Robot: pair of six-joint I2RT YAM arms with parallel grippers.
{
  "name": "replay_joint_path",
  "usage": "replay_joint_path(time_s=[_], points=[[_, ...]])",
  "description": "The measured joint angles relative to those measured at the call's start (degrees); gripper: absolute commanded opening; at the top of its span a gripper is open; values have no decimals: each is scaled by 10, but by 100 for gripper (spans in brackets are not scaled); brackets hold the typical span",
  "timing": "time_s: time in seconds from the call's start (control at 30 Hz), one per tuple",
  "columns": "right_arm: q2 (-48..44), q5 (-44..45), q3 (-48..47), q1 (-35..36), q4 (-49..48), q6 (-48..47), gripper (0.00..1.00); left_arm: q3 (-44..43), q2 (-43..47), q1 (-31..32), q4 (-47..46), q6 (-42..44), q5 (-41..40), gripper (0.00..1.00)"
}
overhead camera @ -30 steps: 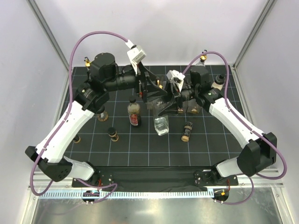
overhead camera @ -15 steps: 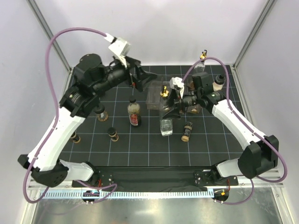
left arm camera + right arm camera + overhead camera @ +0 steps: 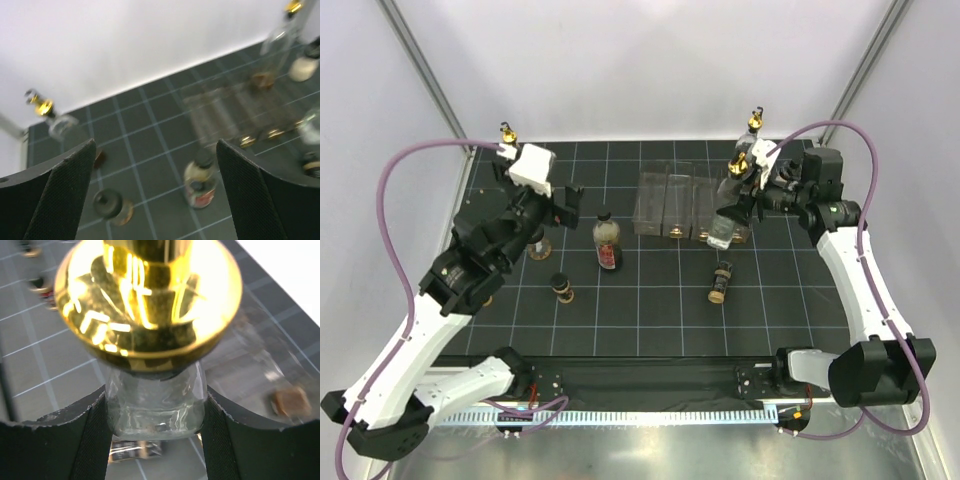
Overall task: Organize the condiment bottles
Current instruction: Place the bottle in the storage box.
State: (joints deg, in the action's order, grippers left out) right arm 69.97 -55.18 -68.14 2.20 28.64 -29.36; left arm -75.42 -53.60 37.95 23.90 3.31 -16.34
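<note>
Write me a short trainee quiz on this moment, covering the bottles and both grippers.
1. Short answer: is the brown bottle just in front of the clear rack upright or on its side?
2. True or false: the left gripper is holding a bottle.
3. Pick one: the right gripper is closed on A) the clear rack, B) a clear gold-spouted bottle, C) nothing.

Key: 1) on its side; 2) false, its jaws are wide open and empty; 3) B.
</note>
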Motion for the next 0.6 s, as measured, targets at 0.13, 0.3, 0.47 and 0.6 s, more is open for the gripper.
replay_joint_path(time_s=[0.13, 0.3, 0.47, 0.6], points=[[0, 60, 5, -22, -31, 26, 4, 75, 36, 0, 0, 24, -61, 100], [13, 141, 6, -38, -86, 68, 4, 144, 77, 0, -14, 66, -136, 100], [46, 194, 16, -38, -155, 110, 4, 180, 92, 0, -33, 95, -186, 100], [86, 233, 16, -38, -200, 142, 4, 192, 95, 0, -46, 105, -203, 100]])
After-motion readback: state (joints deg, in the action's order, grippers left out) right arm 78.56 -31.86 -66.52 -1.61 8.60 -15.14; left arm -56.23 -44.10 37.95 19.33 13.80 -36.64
